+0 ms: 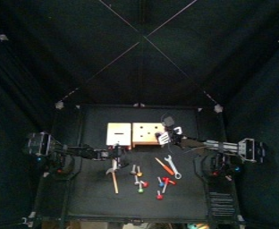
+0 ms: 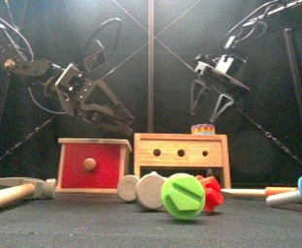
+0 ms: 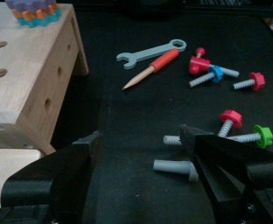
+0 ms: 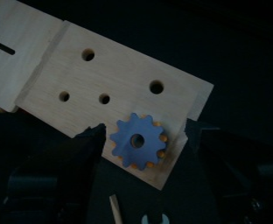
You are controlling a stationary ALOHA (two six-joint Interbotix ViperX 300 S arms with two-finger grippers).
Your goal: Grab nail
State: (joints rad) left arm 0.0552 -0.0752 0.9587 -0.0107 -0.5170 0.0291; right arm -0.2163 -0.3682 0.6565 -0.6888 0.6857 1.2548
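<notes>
I see the small grey plastic nail (image 3: 174, 165) — short shank, flat head — lying on the black table (image 3: 115, 131) just beside my left gripper (image 3: 139, 149), jaws spread wide; right gripper (image 4: 145, 144) gapes empty above the wooden block (image 4: 104, 70).

The nail (image 3: 174, 165) is grey plastic, short and thick, lying flat on its side near the table's middle, untouched.

We see both black arms raised; the left black two-jawed claw (image 2: 111, 114) hangs wide open, angled downward, and the right claw (image 2: 215, 103) gapes open, pointing down.
</notes>
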